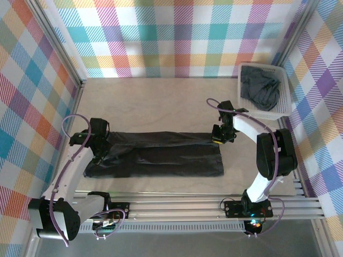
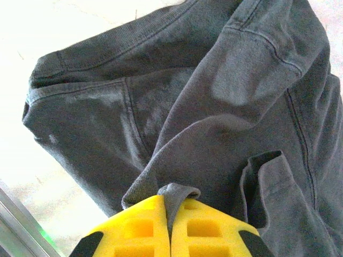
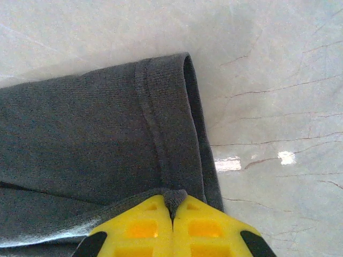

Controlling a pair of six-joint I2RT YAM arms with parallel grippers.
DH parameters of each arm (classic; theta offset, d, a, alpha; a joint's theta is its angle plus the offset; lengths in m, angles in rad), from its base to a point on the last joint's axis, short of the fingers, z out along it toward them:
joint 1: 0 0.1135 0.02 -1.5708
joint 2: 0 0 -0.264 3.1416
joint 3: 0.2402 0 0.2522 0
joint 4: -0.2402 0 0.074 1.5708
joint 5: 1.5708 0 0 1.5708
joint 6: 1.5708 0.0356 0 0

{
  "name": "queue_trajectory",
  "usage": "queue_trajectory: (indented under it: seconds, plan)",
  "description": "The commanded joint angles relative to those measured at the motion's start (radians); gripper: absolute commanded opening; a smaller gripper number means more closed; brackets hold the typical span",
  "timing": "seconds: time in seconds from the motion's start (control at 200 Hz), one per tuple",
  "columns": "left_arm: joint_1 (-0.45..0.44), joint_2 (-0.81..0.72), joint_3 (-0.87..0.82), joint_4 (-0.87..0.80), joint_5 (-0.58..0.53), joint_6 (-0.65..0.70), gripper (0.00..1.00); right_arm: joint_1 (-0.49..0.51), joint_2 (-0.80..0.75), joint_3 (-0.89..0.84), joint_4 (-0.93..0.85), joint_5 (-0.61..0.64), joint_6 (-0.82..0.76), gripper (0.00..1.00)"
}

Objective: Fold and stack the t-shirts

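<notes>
A dark charcoal t-shirt [image 1: 161, 155] lies stretched as a long band across the near half of the table. My left gripper [image 1: 99, 145] is shut on its left end; the left wrist view shows a pinch of cloth [image 2: 174, 195] between the yellow fingers [image 2: 140, 227], with collar and sleeve [image 2: 257, 69] spread beyond. My right gripper [image 1: 218, 138] is shut on the far right corner; the right wrist view shows the hemmed edge [image 3: 171, 134] nipped at the fingertips [image 3: 172, 202]. Another dark t-shirt [image 1: 261, 90] lies crumpled in the basket.
A white lattice basket [image 1: 284, 110] stands at the back right, close to the right arm. Bare pale tabletop [image 1: 161, 101] stretches behind the shirt. Checked walls close in the sides and back; an aluminium rail [image 1: 177, 206] runs along the near edge.
</notes>
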Motion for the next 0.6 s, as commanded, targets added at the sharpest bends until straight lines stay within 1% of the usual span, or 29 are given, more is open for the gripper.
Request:
queue_trajectory:
  seconds: [0.0, 0.135, 0.245, 0.38, 0.47, 0.525, 0.595]
  plan:
    - [-0.006, -0.028, 0.007, -0.038, -0.043, -0.019, 0.00, 0.002, -0.035, 0.012, -0.049, 0.034, -0.010, 0.00]
    - [-0.006, -0.028, 0.014, -0.050, -0.040, -0.019, 0.00, 0.003, -0.057, 0.026, -0.070, 0.057, -0.019, 0.00]
    - [-0.018, -0.034, 0.030, -0.093, -0.032, -0.049, 0.00, 0.005, -0.069, 0.022, -0.071, 0.067, -0.025, 0.00]
    - [-0.047, -0.075, 0.068, -0.181, -0.089, -0.090, 0.00, 0.010, -0.058, 0.019, -0.069, 0.055, -0.025, 0.00]
    - [-0.062, -0.114, 0.078, -0.194, -0.104, -0.095, 0.00, 0.024, -0.056, 0.015, -0.061, 0.063, -0.022, 0.00]
    - [-0.069, -0.124, 0.074, -0.196, -0.092, -0.092, 0.00, 0.032, -0.056, 0.009, -0.056, 0.070, -0.020, 0.00]
    - [-0.074, -0.119, 0.068, -0.205, -0.070, -0.086, 0.00, 0.037, -0.052, 0.001, -0.052, 0.075, -0.017, 0.03]
